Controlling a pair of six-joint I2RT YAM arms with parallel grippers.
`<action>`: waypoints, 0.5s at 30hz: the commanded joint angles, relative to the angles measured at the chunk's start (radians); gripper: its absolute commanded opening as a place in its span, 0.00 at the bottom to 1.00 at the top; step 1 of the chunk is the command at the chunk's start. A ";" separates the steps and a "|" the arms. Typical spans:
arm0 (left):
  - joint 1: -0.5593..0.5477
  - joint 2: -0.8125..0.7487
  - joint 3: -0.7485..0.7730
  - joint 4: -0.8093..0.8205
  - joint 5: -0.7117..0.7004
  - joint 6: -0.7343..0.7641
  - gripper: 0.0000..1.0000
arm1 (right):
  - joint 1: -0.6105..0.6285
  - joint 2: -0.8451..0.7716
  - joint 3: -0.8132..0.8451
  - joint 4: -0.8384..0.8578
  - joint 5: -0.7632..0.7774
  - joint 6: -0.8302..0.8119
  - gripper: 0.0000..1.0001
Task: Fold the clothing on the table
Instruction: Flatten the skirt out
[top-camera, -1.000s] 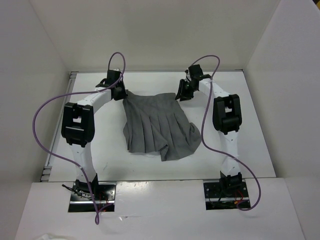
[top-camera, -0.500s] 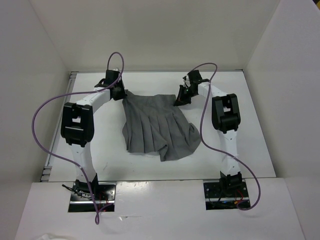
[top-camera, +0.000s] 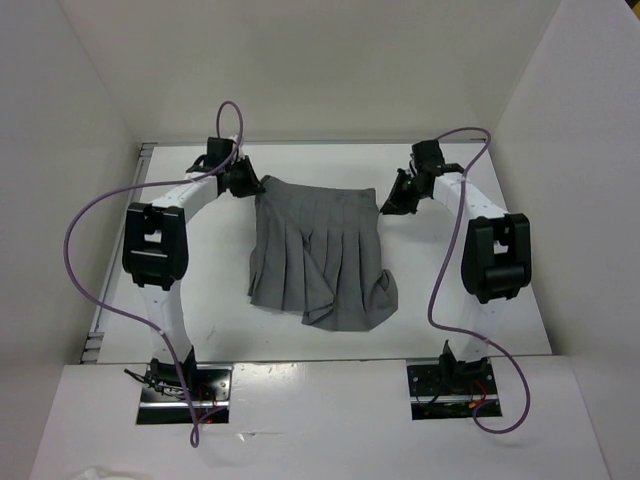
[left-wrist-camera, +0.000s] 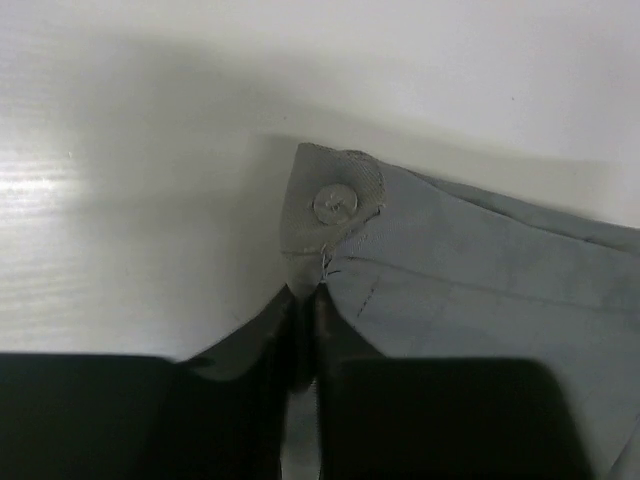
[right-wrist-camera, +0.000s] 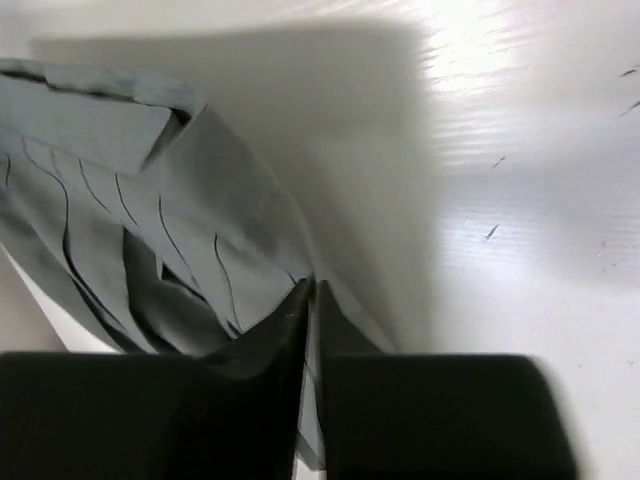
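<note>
Pinching cloth between nearly closed jaws: left gripper (top-camera: 247, 184) at the far-left waistband corner, right gripper (top-camera: 388, 205) at the far-right. Holding the waistband straight and crosswise, leaving the clothing (top-camera: 320, 250) spread on the table (top-camera: 320, 165), hem flaring toward the near edge. Probably needing both opened to release the waistband.

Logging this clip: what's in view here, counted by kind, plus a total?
Grey skirt: 1
White table: 1
Robot arms: 2, the left arm and the right arm
Purple cables: 2, the left cable and the right cable
Skirt button: 1
Total: 7
</note>
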 joint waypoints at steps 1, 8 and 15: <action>0.025 0.041 0.042 0.052 0.064 -0.016 0.28 | -0.029 0.045 0.010 0.061 0.046 0.006 0.18; 0.092 0.018 0.033 0.137 0.110 -0.069 0.77 | -0.029 -0.008 0.036 0.240 0.092 -0.004 0.39; 0.106 0.037 -0.024 0.146 0.157 0.017 0.83 | -0.008 0.101 0.144 0.132 0.144 -0.065 0.40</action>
